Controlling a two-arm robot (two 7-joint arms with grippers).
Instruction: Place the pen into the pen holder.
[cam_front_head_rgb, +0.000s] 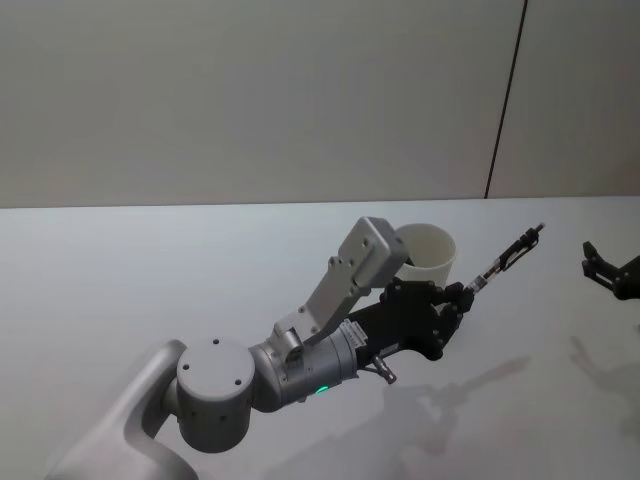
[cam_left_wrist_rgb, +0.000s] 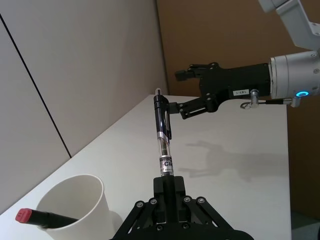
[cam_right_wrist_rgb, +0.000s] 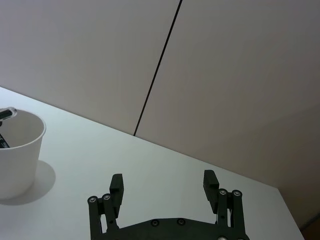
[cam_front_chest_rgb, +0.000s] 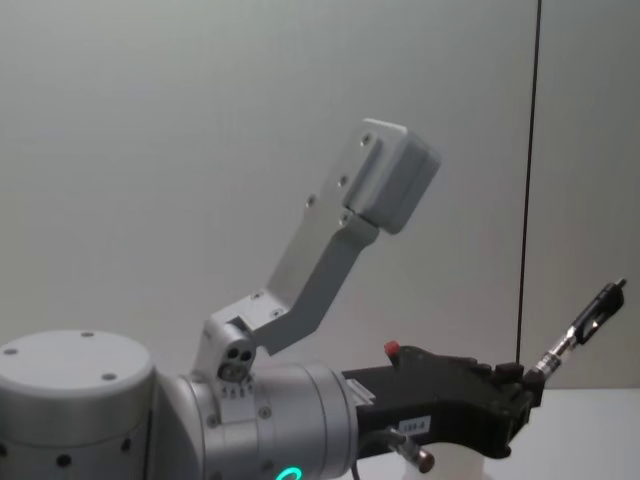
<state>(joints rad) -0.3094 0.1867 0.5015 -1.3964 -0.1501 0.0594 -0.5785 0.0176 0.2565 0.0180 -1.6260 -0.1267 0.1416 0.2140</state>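
Note:
My left gripper (cam_front_head_rgb: 460, 298) is shut on the lower end of a black and clear pen (cam_front_head_rgb: 508, 256), which slants up and away from it above the table. In the left wrist view the pen (cam_left_wrist_rgb: 163, 135) stands straight out of the closed fingertips (cam_left_wrist_rgb: 176, 186). The pen holder, a white paper cup (cam_front_head_rgb: 432, 256), stands just behind the left gripper; a red-capped marker (cam_left_wrist_rgb: 35, 218) lies inside the cup (cam_left_wrist_rgb: 75, 200). Off to the right, my right gripper (cam_front_head_rgb: 603, 266) hovers open and holds nothing, its fingers (cam_right_wrist_rgb: 116, 184) spread wide.
The white table (cam_front_head_rgb: 150, 280) runs back to a plain wall with a dark vertical seam (cam_front_head_rgb: 505, 100). The left arm's grey forearm and wrist camera housing (cam_front_head_rgb: 375, 245) rise just left of the cup. The table's far edge (cam_left_wrist_rgb: 287, 165) shows in the left wrist view.

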